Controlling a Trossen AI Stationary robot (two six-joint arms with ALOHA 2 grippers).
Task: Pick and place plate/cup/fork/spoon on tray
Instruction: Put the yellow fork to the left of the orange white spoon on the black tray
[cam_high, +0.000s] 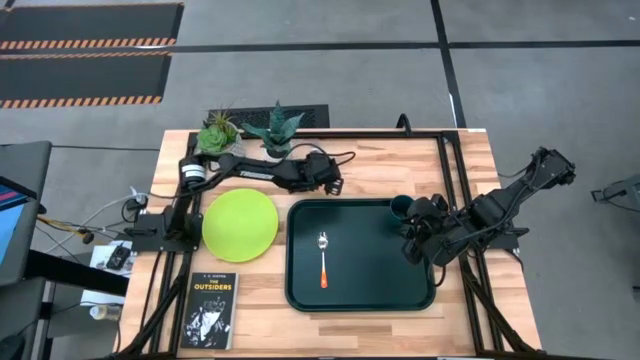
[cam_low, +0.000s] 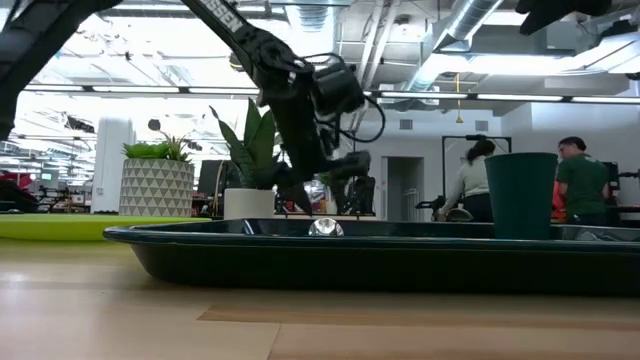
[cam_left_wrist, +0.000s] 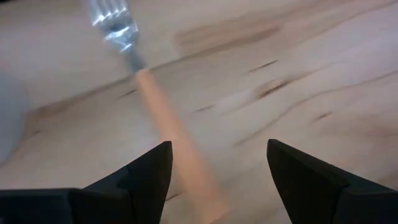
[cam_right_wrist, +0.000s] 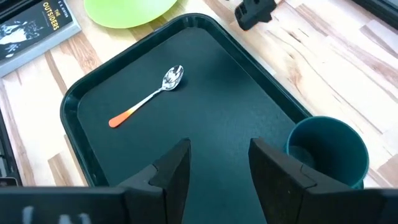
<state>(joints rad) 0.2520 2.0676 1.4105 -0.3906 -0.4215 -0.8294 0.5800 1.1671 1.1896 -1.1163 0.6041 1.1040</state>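
Left wrist view shows the left gripper open and empty astride the fork lying on the table, evidently lined up to grasp it, while the right gripper waits open over the tray holding spoon and cup.
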